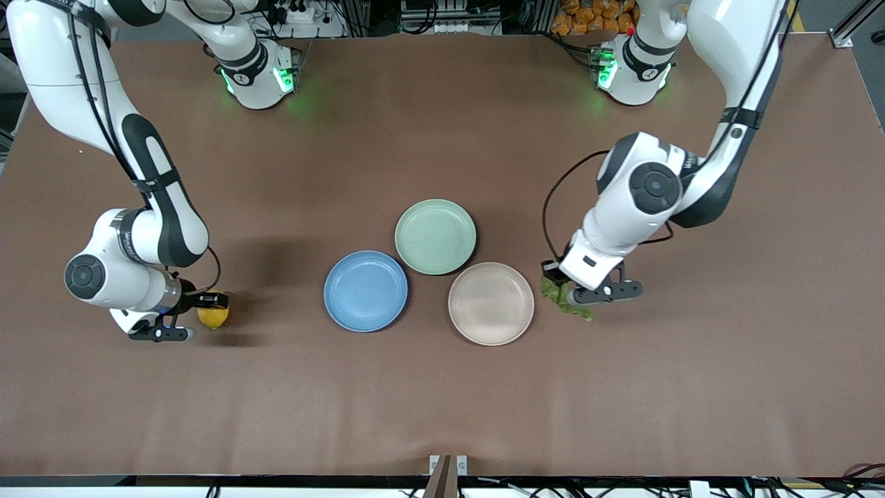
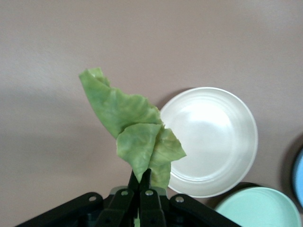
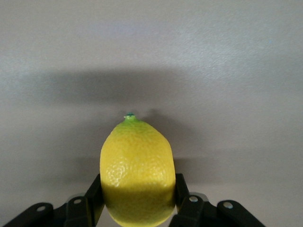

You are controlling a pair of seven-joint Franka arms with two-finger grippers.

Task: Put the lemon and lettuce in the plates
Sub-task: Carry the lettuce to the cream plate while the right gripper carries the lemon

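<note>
My right gripper (image 1: 199, 317) is shut on the yellow lemon (image 1: 213, 316) low over the table at the right arm's end; the lemon (image 3: 137, 165) fills the space between the fingers (image 3: 182, 194). I cannot tell whether it touches the table. My left gripper (image 1: 571, 293) is shut on the green lettuce (image 1: 561, 299) beside the beige-white plate (image 1: 491, 303), toward the left arm's end. The leaf (image 2: 125, 113) hangs from the pinched fingertips (image 2: 140, 176), its edge next to the beige-white plate (image 2: 213, 142). The blue plate (image 1: 366, 290) lies bare beside the beige-white one.
A pale mint-green plate (image 1: 435, 236) lies farther from the front camera, between the two other plates; it also shows in the left wrist view (image 2: 258, 210). Brown table surface (image 1: 442, 401) stretches around the plates.
</note>
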